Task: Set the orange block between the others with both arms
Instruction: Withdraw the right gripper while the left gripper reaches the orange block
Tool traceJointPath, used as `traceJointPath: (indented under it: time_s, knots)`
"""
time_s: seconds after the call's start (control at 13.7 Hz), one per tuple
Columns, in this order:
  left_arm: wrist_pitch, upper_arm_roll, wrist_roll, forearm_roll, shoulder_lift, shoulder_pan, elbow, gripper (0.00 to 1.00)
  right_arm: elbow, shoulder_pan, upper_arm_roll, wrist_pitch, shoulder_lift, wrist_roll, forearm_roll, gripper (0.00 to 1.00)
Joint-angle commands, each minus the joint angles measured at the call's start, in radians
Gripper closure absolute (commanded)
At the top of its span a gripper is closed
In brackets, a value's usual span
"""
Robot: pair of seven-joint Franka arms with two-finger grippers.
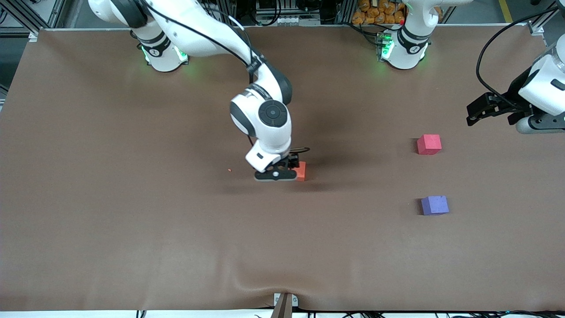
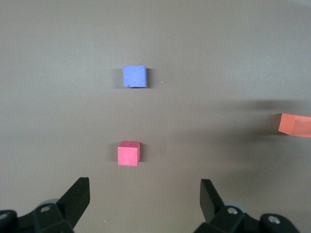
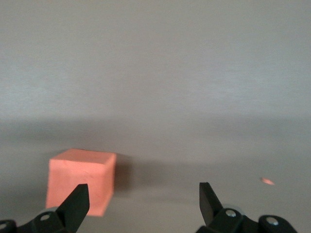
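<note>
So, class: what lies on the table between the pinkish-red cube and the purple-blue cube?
Nothing: in the front view the stretch between the pinkish-red cube and the purple-blue cube is bare brown tabletop; the left wrist view shows the same.

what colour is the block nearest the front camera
Purple-blue block; it shows best in the front view.

Brown desk [image 1: 132, 229] carries three cubes: orange block [image 1: 301, 171] mid-desk, red block [image 1: 429, 144] and purple block [image 1: 435, 205] toward the left arm's end, purple nearer the front camera.
</note>
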Motion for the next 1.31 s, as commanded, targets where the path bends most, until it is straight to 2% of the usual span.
traceJointPath:
  time_s: [0.0, 0.36, 0.58, 0.8, 1.02, 1.24]
  knots:
    - [0.006, -0.003, -0.006, 0.016, 0.009, -0.01, 0.013, 0.0, -0.032, -0.058, 0.004, -0.09, -0.082, -0.086, 0.0, 0.0]
    - [0.022, -0.003, -0.014, 0.01, 0.034, -0.064, 0.013, 0.0, -0.033, -0.204, 0.007, -0.291, -0.173, -0.346, 0.007, 0.0]
    - [0.036, -0.003, -0.141, 0.018, 0.071, -0.143, 0.016, 0.0, -0.045, -0.296, 0.007, -0.412, -0.199, -0.467, 0.008, 0.0]
    - [0.077, -0.001, -0.312, 0.016, 0.127, -0.257, 0.021, 0.0, -0.052, -0.396, 0.006, -0.588, -0.204, -0.606, 0.01, 0.0]
    - [0.132, -0.003, -0.429, 0.015, 0.231, -0.347, 0.077, 0.0, -0.07, -0.494, 0.006, -0.653, -0.23, -0.758, 0.011, 0.0]
    - [0.204, 0.0, -0.526, 0.016, 0.363, -0.452, 0.119, 0.0, -0.165, -0.54, 0.006, -0.622, -0.334, -0.776, 0.011, 0.0]
